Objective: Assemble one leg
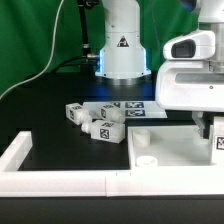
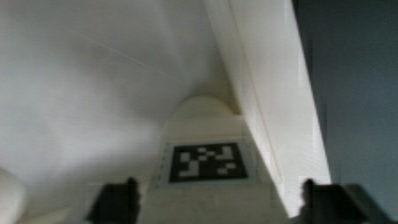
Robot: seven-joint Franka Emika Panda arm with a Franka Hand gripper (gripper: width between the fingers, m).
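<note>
One leg (image 2: 210,150), a white peg with a square tag, stands on the large white panel (image 2: 89,90) beside its raised rim (image 2: 267,80). My gripper (image 2: 222,200) is open. Its two dark fingertips (image 2: 119,200) stand either side of the leg with a small gap on each side. In the exterior view the gripper (image 1: 207,128) hangs over the panel (image 1: 170,148) at the exterior view's right. Only the leg's white side and part of its tag (image 1: 220,143) show there, at the frame edge. Three more legs (image 1: 105,127) lie loose on the black table at centre left.
The robot base (image 1: 120,50) stands at the back centre. The marker board (image 1: 140,108) lies flat in front of it. A white L-shaped wall (image 1: 40,170) runs along the front and left. A round knob (image 1: 143,157) sits on the panel's near left corner.
</note>
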